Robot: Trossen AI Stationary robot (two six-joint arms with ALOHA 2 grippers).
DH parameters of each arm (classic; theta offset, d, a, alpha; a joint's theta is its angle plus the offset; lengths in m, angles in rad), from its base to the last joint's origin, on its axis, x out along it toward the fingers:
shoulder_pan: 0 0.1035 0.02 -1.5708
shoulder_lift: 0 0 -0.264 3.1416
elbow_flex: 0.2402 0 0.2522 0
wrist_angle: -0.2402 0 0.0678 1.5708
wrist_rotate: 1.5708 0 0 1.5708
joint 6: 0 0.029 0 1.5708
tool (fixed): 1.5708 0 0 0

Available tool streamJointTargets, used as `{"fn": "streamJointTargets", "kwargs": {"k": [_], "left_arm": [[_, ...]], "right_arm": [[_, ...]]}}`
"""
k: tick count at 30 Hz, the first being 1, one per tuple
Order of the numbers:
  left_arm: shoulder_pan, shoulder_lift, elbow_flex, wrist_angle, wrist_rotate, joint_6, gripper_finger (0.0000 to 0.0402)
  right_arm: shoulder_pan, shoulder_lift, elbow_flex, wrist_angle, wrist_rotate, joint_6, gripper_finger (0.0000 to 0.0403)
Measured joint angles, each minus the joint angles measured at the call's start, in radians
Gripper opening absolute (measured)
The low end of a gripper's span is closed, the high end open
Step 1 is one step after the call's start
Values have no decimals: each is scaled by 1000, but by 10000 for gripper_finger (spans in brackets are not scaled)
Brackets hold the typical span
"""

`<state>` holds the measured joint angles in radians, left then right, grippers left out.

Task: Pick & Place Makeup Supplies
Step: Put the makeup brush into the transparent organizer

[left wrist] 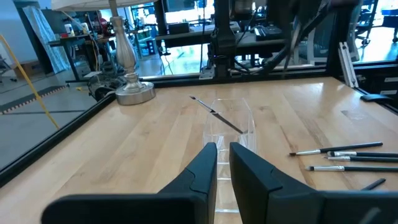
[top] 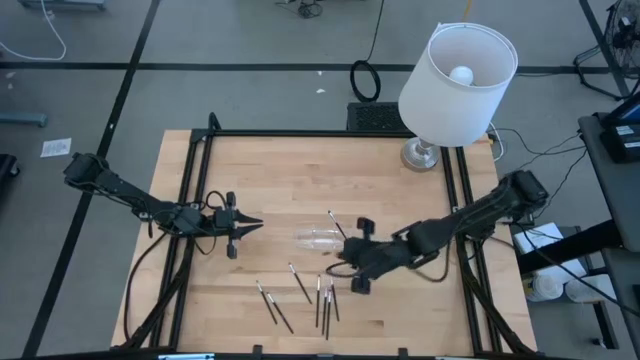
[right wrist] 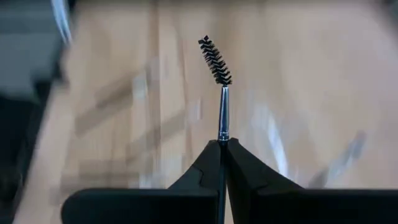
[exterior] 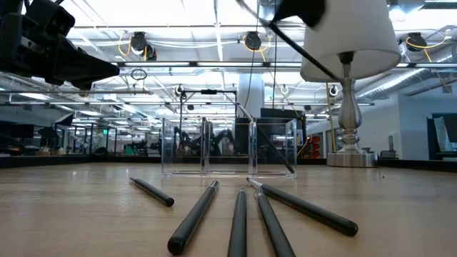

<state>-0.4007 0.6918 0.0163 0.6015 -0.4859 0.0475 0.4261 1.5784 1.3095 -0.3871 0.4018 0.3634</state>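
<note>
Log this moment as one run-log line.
right gripper: shut on spoolie brush, over clear tray | left gripper: empty, beside tray | other brushes: on table

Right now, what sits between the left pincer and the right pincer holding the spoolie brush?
The clear plastic tray, lying on the table, sits between the left pincer and right pincer. The high view shows it; one brush leans across it.

A pale wooden table (top: 270, 170) with a black frame stands on a grey floor (top: 250, 40) crossed by dark lines. At its one o'clock corner sits a white-shaded lamp (top: 458, 70) on a silvery base. Ceiling lights (exterior: 214, 21) glow overhead.
</note>
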Motion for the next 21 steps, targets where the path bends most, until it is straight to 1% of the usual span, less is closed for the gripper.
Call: {"fn": "streamJointTargets", "kwargs": {"k": [2, 5, 8, 12, 14, 15, 16, 18, 21], "left_arm": [[0, 0, 0, 2, -5, 0, 51], [0, 0, 0, 4, -9, 0, 51], [0, 0, 0, 4, -9, 1, 51], [0, 0, 0, 3, -10, 1, 51], [0, 0, 0, 3, -11, 1, 51], [0, 0, 0, 2, -11, 1, 51], [0, 0, 0, 2, -11, 1, 51], [0, 0, 0, 2, -12, 1, 51], [0, 0, 0, 2, -13, 7, 51]], "right_arm": [[-14, -10, 0, 140, 44, -121, 0], [-39, -8, -13, 334, 49, -283, 0], [-78, -8, -89, 524, 42, -369, 0], [-146, -6, -249, 749, 42, -370, 0], [-178, -6, -322, 858, 39, -335, 0], [-195, -6, -354, 909, 20, -312, 0], [-212, 0, -381, 952, -7, -291, 0], [-235, 30, -424, 1037, -19, -263, 0], [-252, 71, -456, 1094, -36, -253, 0]]}}
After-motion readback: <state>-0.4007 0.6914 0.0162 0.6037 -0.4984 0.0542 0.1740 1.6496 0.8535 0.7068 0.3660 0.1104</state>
